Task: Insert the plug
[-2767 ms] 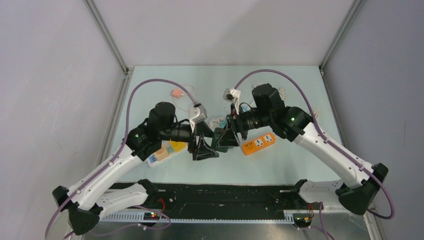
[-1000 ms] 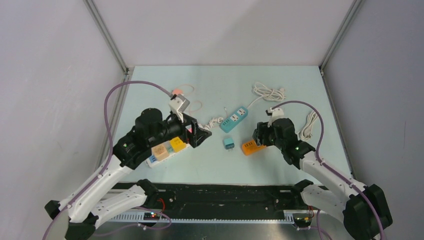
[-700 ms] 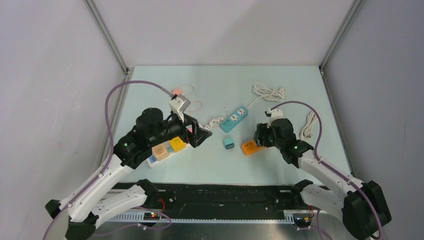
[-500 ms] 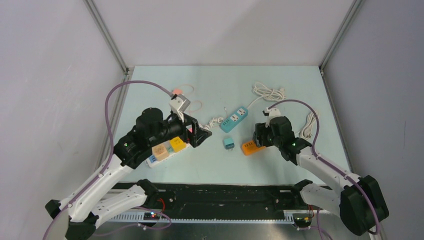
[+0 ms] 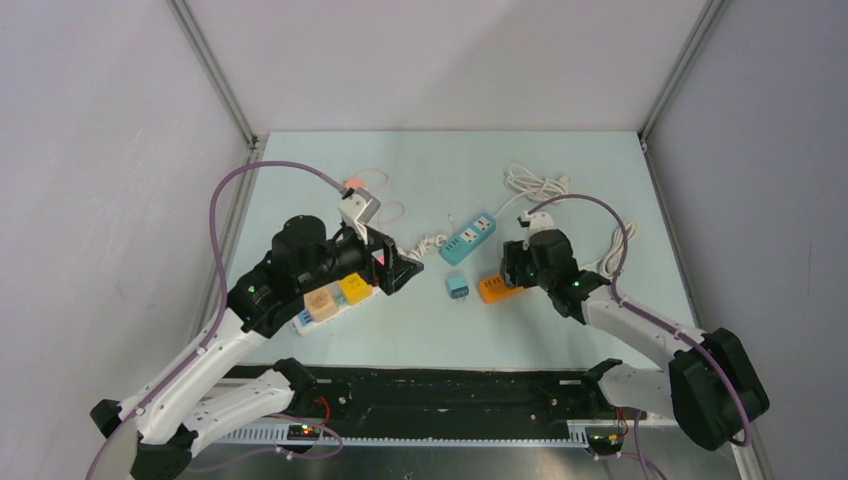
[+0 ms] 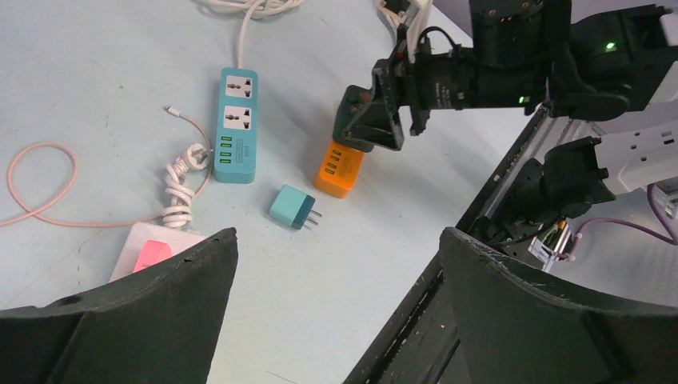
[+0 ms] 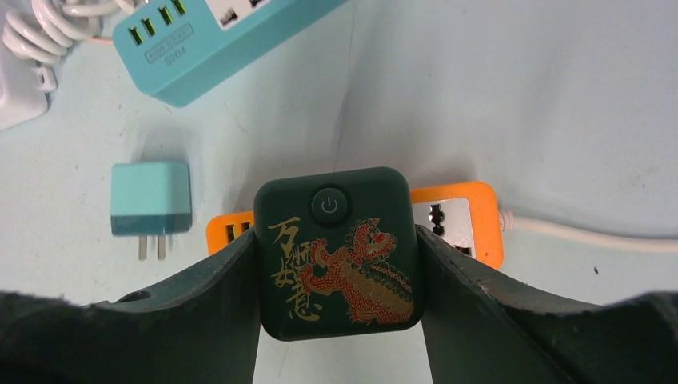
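Dark-green plug (image 7: 340, 272): pinched in my right pincer (image 7: 337, 244), face up, resting against and pushing the orange power strip (image 7: 460, 220), which lies right of the desk's (image 5: 400, 340) middle, nearer the near edge than the far one.
Right pincer: part-way closed, both fingers pressed flat on the plug's two sides; it touches nothing else that I can see.
Left pincer (image 6: 336, 248): spread as wide as it goes, holding nothing, hanging off toward the desk's left edge, well apart from the orange strip.
Blind spot: the prongs are hidden under the plug, so I cannot tell whether they line up with the holes.
Risk, wrong spot: the plug sits over the strip's middle and port end, while the one socket I can see shows beside it; pressing down here could jam the prongs on solid plastic.
Risk, sliding: nothing pins the strip, so an off-centre push could shove it further or tip it.
Risk, slipping: smooth sides could let the plug tilt in my grip.
Bystander: a small teal charger (image 7: 150, 198) lies just beside the strip's port end and could get knocked.
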